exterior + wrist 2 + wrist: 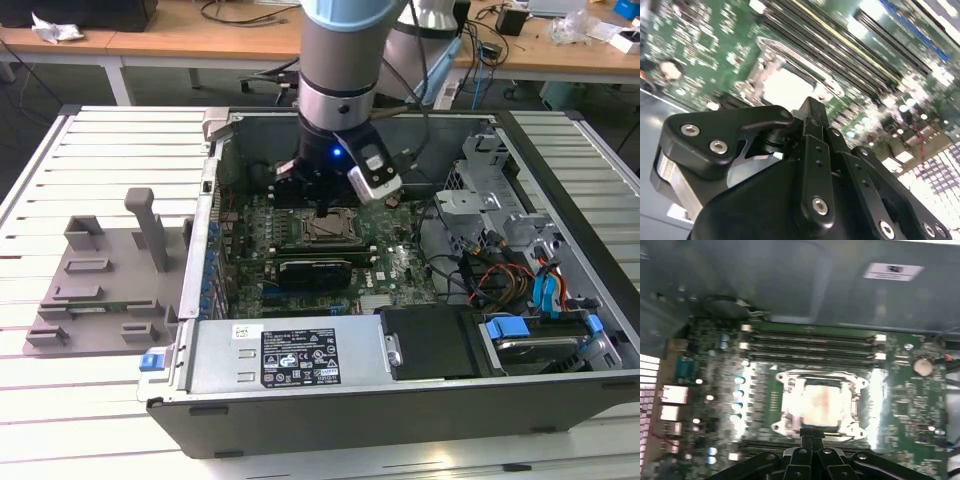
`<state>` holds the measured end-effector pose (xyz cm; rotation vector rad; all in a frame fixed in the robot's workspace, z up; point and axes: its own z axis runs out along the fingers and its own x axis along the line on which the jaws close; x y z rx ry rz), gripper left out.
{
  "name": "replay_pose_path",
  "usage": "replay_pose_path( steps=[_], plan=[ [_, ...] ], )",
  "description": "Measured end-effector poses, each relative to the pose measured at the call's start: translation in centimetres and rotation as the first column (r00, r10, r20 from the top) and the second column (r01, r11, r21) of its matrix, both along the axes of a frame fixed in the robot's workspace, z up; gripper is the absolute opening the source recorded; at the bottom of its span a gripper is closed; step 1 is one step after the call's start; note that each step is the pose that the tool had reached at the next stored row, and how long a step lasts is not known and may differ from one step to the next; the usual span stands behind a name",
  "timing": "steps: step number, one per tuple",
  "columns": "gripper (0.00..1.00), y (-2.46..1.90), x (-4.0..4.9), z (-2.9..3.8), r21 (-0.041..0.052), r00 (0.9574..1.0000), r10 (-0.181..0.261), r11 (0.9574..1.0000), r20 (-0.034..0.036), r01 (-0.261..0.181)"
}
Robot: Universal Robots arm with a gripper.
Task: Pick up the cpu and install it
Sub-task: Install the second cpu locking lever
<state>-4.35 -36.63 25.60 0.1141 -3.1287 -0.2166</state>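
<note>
The cpu (817, 402) is a pale square that lies flat inside the metal socket frame (785, 412) on the green motherboard (395, 270); it also appears in the second wrist view (787, 87). My gripper (322, 207) reaches down into the open computer case (350, 400), just above the socket. In both wrist views its two black fingers (812, 440) press together over the socket's edge, with nothing between them. The gripper (810, 112) is shut. I cannot tell whether the tips touch the cpu.
A long black card (315, 270) lies beside the socket, and memory slots (810, 345) run along its other side. The power supply (290, 355), drive cage (540, 335) and cables (490, 280) crowd the case. A grey fixture (100, 280) sits at the exterior view's left.
</note>
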Motion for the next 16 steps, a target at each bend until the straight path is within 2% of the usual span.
replay_pose_path(
  steps=[1, 2, 3, 4, 5, 12, 16],
  plan=[
    [0.11, -0.44, 0.22, -0.01, -0.0033, 1.0000, 0.000, 1.0000, -0.0012, 0.000],
    [0.11, -1.23, 0.25, -0.02, -0.0064, 1.0000, 0.000, 1.0000, -0.0014, 0.000],
    [0.11, -1.82, 0.24, -0.04, -0.0080, 1.0000, 0.000, 1.0000, -0.0013, 0.000],
    [0.11, -2.24, 0.24, -0.14, -0.0082, 1.0000, 0.000, 1.0000, -0.0013, 0.000],
    [0.11, -2.49, 0.20, -0.50, -0.0081, 1.0000, -0.001, 1.0000, -0.0013, 0.001],
    [0.11, -2.53, -0.73, -1.90, -0.0041, 1.0000, -0.003, 1.0000, -0.0014, 0.003],
    [0.11, -2.47, -1.03, -3.19, -0.0042, 1.0000, -0.003, 1.0000, -0.0014, 0.003]
  ],
)
